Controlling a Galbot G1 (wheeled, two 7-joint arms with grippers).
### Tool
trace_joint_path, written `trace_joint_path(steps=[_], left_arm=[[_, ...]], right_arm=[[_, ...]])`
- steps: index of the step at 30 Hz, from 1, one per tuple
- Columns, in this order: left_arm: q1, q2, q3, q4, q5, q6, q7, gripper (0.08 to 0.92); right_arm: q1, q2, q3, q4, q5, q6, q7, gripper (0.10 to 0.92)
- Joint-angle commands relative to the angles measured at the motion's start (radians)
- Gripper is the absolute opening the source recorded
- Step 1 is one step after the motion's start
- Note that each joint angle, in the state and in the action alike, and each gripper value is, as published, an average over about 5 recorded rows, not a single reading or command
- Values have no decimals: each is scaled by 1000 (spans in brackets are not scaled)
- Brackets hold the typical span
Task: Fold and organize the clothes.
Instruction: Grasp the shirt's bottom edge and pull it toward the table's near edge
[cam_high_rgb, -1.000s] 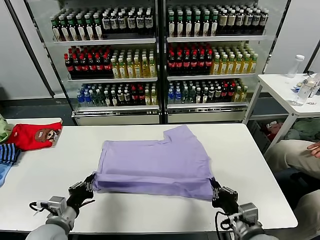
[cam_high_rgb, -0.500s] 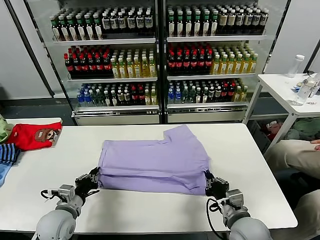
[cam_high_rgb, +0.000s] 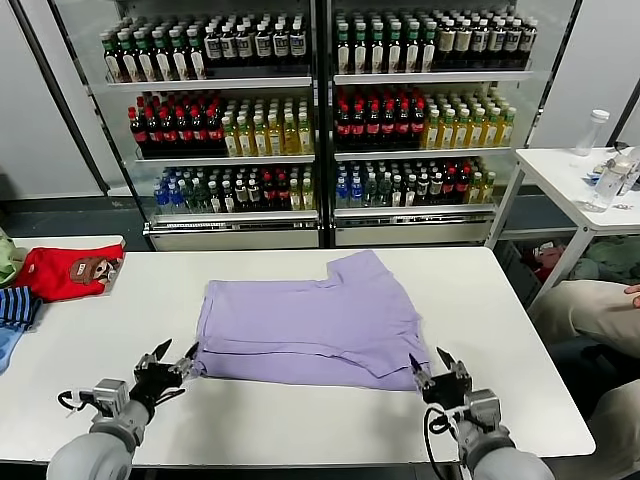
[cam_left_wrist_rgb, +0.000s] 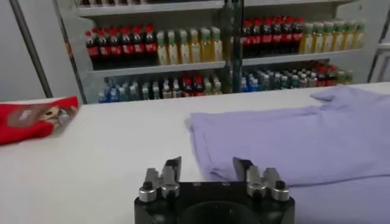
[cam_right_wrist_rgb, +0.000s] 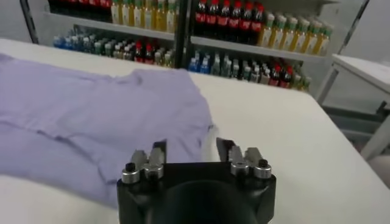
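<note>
The clothes, a lavender T-shirt (cam_high_rgb: 310, 320), lie folded on the white table (cam_high_rgb: 500, 300), plain side up, one sleeve pointing to the far side. My left gripper (cam_high_rgb: 178, 350) stands open just off the shirt's near left corner, holding nothing. My right gripper (cam_high_rgb: 427, 360) stands open at the near right corner, also holding nothing. In the left wrist view the open gripper (cam_left_wrist_rgb: 207, 167) faces the shirt's edge (cam_left_wrist_rgb: 292, 134). In the right wrist view the open gripper (cam_right_wrist_rgb: 192, 149) frames the shirt's corner (cam_right_wrist_rgb: 91, 109).
A red garment with a cartoon face (cam_high_rgb: 70, 272) and a blue striped garment (cam_high_rgb: 15, 310) lie at the table's far left. Drink coolers (cam_high_rgb: 320, 120) stand behind. A side table with bottles (cam_high_rgb: 590, 170) and a seated person's legs (cam_high_rgb: 590, 310) are on the right.
Both grippers have opened and let go of the shirt's near edge, then drawn back slightly. The folded edge now rests flat on the table.
</note>
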Motion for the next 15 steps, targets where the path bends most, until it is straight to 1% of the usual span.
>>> trace_joint_path(steps=[1, 4, 7, 9, 15], left_arm=[[32, -28, 21, 19, -19, 33, -18, 752], [16, -29, 29, 50, 19, 41, -22, 807], [11, -28, 31, 68, 31, 42, -25, 811], [12, -27, 30, 69, 25, 40, -24, 778], [11, -31, 40, 61, 17, 33, -19, 601]], right_arm=[[-70, 11, 4, 14, 17, -12, 28, 792], [-59, 13, -4, 0, 41, -12, 37, 818], [-49, 16, -12, -12, 51, -10, 37, 797], [-43, 18, -16, -15, 54, -9, 37, 750], [-18, 27, -26, -32, 55, -1, 36, 578]])
